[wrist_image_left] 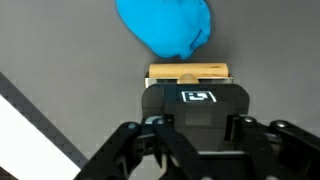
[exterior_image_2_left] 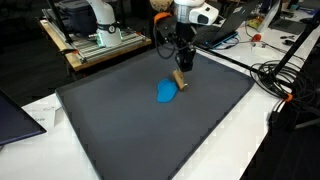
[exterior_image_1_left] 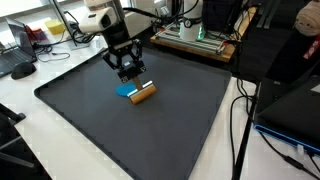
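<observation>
A wide dark grey mat (exterior_image_1_left: 185, 130) is covering the table, and the black Robotiq gripper (exterior_image_2_left: 181, 70) is standing over its far half. The jaws are drawn in about halfway and seem to be pinching the tan wooden roller by its handle. Whether the roller is resting on the mat or hanging just above it is hard to tell.

A soft blue lump of cloth or plush (wrist_image_left: 165, 25) is lying just beside the roller, touching or nearly touching its long edge.

The roller is looking light, stiff and smooth-faced, so it is likely taking a firm squeeze without damage. A grip on its handle is probably keeping it from swinging. The blue lump would give and shift under any nudge.
</observation>
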`<action>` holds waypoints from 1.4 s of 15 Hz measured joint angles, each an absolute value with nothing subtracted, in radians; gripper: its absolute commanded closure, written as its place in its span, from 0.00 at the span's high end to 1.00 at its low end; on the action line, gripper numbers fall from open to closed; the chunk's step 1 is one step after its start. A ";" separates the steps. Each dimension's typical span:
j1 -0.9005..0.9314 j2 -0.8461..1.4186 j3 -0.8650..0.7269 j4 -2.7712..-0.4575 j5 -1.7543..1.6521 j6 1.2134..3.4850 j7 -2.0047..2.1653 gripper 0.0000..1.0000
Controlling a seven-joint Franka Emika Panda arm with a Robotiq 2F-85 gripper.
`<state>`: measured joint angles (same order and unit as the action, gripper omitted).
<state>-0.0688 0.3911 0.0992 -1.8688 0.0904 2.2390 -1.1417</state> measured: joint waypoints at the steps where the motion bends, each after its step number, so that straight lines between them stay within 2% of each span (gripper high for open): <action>1: -0.066 0.391 0.104 -1.870 0.090 2.250 -1.143 0.23; 21: -0.035 0.256 0.095 -2.009 -0.011 2.288 -0.921 0.23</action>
<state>-0.0348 0.2564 0.0953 -2.0091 -0.0112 2.2879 -0.9213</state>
